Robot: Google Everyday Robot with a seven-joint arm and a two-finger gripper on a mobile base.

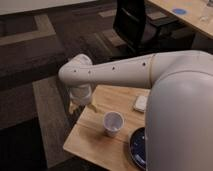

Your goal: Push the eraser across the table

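The light wooden table [95, 135] fills the lower middle of the camera view. My white arm reaches across it from the right and bends down at the wrist over the table's far left corner. The gripper [75, 107] hangs below that wrist, right at the corner's edge. The eraser is the small white block beside my arm.
A white cup [113, 123] stands upright mid-table. The small white block [140, 103] lies beside my arm, and a blue plate [138, 148] sits at the near right edge. A black office chair [135, 25] and a pale desk [185, 15] with a blue disc [179, 10] stand behind, on dark carpet.
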